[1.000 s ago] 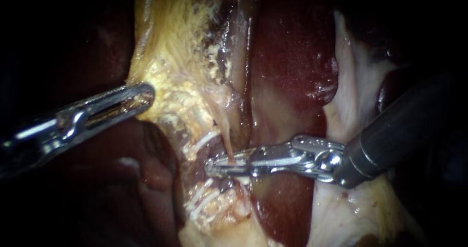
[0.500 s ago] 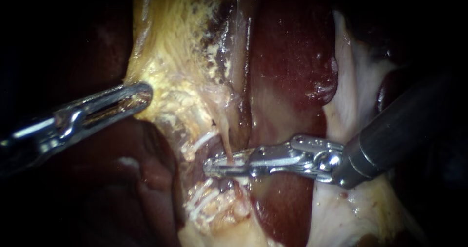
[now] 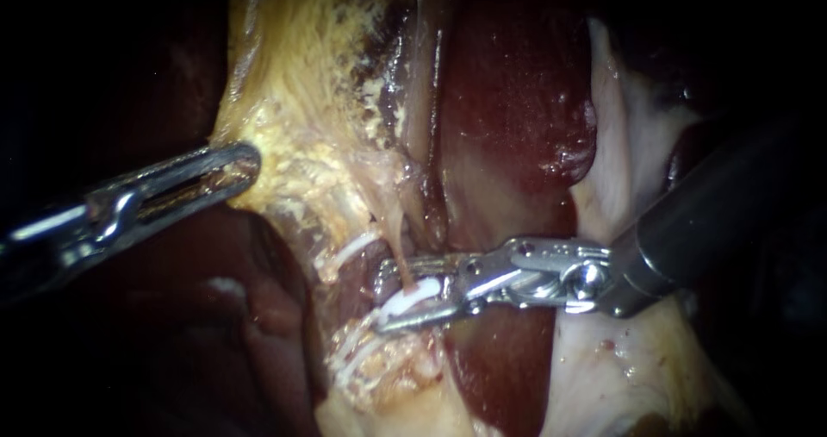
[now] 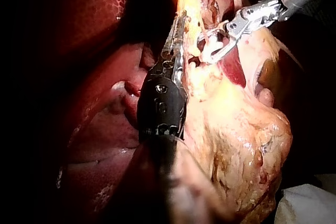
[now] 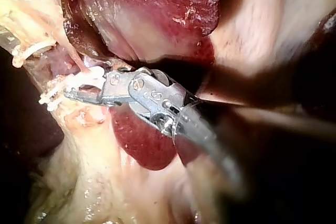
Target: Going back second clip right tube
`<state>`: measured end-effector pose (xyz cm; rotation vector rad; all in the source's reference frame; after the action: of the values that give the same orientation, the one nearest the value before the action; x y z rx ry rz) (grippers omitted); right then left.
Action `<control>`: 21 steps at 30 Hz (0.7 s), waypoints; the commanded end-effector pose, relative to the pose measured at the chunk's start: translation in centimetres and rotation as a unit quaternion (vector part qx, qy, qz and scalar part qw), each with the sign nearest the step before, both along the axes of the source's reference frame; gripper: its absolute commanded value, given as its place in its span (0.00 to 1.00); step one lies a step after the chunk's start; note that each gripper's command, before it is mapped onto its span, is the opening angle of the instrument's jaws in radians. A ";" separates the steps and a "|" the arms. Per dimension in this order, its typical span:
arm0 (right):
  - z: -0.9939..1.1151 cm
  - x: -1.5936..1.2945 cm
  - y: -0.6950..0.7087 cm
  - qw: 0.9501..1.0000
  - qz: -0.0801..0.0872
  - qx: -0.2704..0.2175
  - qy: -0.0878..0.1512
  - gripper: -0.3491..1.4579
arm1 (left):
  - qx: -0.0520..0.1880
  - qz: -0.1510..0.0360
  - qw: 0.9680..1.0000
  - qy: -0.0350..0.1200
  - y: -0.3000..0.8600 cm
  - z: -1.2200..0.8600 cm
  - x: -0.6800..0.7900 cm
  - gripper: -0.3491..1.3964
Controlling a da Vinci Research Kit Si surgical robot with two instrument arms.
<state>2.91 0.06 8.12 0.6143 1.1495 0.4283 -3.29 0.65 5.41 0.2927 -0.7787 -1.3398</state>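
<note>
Darkness frames the field of the endoscope view. A broad, dark red liver lobe (image 3: 517, 101) fills the centre up to 12 o'clock, with a sheet of yellow fatty tissue (image 3: 293, 101) at its 9 o'clock side.

The left instrument (image 3: 241, 163) enters from 9 o'clock. Its jaws are closed on the edge of that sheet and hold it out toward 9 o'clock.

The right instrument (image 3: 385, 299) enters from 3 o'clock. Its jaws are parted in a narrow V and grip nothing.

A thin pinkish tube (image 3: 396, 247) runs from 12 to 6 o'clock, crossing the jaws' axis at right angles. A small white clip (image 3: 413, 296) sits on it, just below centre, inside the gap between the jaws.

The clip lies toward 9 o'clock from the right instrument's hinge. Backing off therefore probably calls for a straight pull toward 3 o'clock along the shaft, with the jaws kept apart so neither catches the clip.
</note>
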 end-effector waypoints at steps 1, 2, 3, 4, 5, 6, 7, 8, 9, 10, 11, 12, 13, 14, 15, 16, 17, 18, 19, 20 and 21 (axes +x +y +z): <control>-0.03 -0.02 -0.01 1.000 -0.003 -0.005 0.002 0.52 | 0.000 0.000 1.000 0.000 0.00 0.00 0.00 0.00; -0.05 -0.04 -0.03 1.000 -0.004 -0.007 0.003 0.52 | 0.000 0.000 1.000 0.000 0.00 0.00 0.00 0.00; -0.09 -0.05 -0.05 1.000 -0.010 -0.009 0.007 0.52 | 0.000 0.000 1.000 0.000 0.00 0.00 0.00 0.00; -0.11 -0.05 -0.07 1.000 -0.014 -0.010 0.009 0.52 | 0.000 0.000 1.000 0.000 0.00 0.00 0.01 0.00; -0.14 -0.05 -0.09 1.000 -0.017 -0.013 0.011 0.52 | 0.000 0.000 1.000 0.000 0.00 0.00 0.01 0.00; -0.18 -0.04 -0.12 1.000 -0.021 -0.014 0.014 0.52 | 0.000 0.000 1.000 0.000 0.00 0.00 0.01 0.00; -0.20 -0.03 -0.13 0.999 -0.022 -0.017 0.015 0.52 | 0.000 0.000 1.000 0.000 0.00 0.00 0.01 0.00; -0.21 -0.02 -0.14 0.999 -0.024 -0.020 0.016 0.52 | 0.000 0.000 1.000 0.000 -0.01 0.00 0.01 0.00; -0.22 -0.01 -0.14 0.999 -0.025 -0.019 0.017 0.52 | 0.000 0.000 1.000 0.000 -0.01 0.00 0.01 0.00; -0.22 -0.01 -0.15 0.999 -0.026 -0.022 0.017 0.52 | 0.000 0.000 1.000 0.000 -0.01 0.00 0.01 0.00; -0.22 -0.01 -0.14 0.999 -0.026 -0.022 0.017 0.52 | 0.000 0.000 1.000 0.000 -0.01 0.01 0.01 0.00; -0.21 -0.01 -0.14 0.999 -0.026 -0.025 0.018 0.52 | 0.000 0.000 1.000 0.000 -0.01 0.01 0.01 0.00; -0.20 -0.02 -0.13 0.999 -0.026 -0.025 0.018 0.52 | 0.000 0.000 1.000 0.000 -0.01 0.01 0.01 0.00; -0.18 -0.03 -0.12 0.999 -0.027 -0.028 0.018 0.52 | 0.000 0.000 1.000 0.000 -0.01 0.01 0.01 0.00; -0.17 -0.03 -0.11 0.999 -0.027 -0.030 0.019 0.52 | 0.000 0.000 1.000 0.000 -0.01 0.01 0.01 0.00; -0.16 -0.04 -0.10 0.999 -0.028 -0.033 0.020 0.52 | 0.000 0.000 1.000 0.000 -0.01 0.01 0.00 0.00; -0.15 -0.05 -0.10 0.999 -0.028 -0.033 0.020 0.52 | 0.000 0.000 1.000 0.000 -0.02 0.01 0.00 0.00; -0.14 -0.05 -0.09 0.999 -0.029 -0.036 0.020 0.52 | -0.001 0.000 1.000 0.000 -0.02 0.01 0.00 0.00; -0.14 -0.06 -0.09 0.999 -0.031 -0.035 0.021 0.52 | -0.001 0.000 1.000 0.000 -0.02 0.01 0.00 0.00; -0.14 -0.07 -0.10 0.998 -0.033 -0.038 0.023 0.52 | -0.001 0.000 1.000 0.000 -0.02 0.01 0.00 0.00; -0.15 -0.08 -0.11 0.998 -0.038 -0.039 0.026 0.52 | -0.001 0.000 1.000 0.000 -0.02 0.01 0.00 0.00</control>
<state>2.83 -0.06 7.97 0.6111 1.1880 0.2860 -3.28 0.64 5.42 0.2916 -0.7793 -1.3396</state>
